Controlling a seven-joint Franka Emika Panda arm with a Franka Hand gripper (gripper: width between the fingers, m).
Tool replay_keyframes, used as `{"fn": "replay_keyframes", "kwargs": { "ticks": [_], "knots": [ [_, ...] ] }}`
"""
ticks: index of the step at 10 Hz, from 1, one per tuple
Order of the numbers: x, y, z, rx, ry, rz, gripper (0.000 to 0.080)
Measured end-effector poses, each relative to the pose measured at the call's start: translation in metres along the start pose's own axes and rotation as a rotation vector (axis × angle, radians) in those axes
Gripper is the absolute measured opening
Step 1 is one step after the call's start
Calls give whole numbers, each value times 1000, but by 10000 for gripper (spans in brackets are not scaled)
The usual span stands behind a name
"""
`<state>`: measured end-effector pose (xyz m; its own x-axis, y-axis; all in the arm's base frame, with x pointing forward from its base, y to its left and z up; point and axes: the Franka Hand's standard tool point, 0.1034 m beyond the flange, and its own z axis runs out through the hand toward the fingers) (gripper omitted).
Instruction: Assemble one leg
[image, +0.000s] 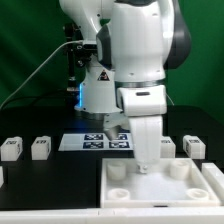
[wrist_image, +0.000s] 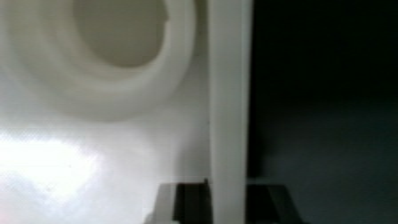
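Note:
The large flat white panel (image: 150, 197) lies at the front of the table, with round sockets (image: 118, 171) in its corners. My gripper (image: 148, 166) points straight down at the panel's far raised rim. In the wrist view the rim (wrist_image: 231, 100) runs between my two dark fingers (wrist_image: 187, 206), which press against it on both sides, so the gripper (wrist_image: 230, 206) is shut on the rim. A round socket (wrist_image: 125, 40) shows beside the rim. Small white legs with square tags stand on the table: two at the exterior view's left (image: 10, 148) (image: 41, 148) and two at its right (image: 166, 147) (image: 195, 147).
The marker board (image: 95, 141) lies flat behind the panel, near the arm's base. The arm's white body hides the middle of the table. A green wall stands behind, and a white cable hangs at the exterior view's left.

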<state>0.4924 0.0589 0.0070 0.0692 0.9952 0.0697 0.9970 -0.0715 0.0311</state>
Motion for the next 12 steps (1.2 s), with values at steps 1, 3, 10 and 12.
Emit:
{"fn": "replay_keyframes", "kwargs": {
  "ticks": [1, 3, 10, 12],
  "knots": [
    [4, 3, 1, 3, -3, -2, 57],
    [4, 3, 1, 26, -13, -8, 57],
    [1, 3, 1, 25, -15, -23, 334],
    [1, 3, 1, 25, -15, -23, 607]
  ]
}}
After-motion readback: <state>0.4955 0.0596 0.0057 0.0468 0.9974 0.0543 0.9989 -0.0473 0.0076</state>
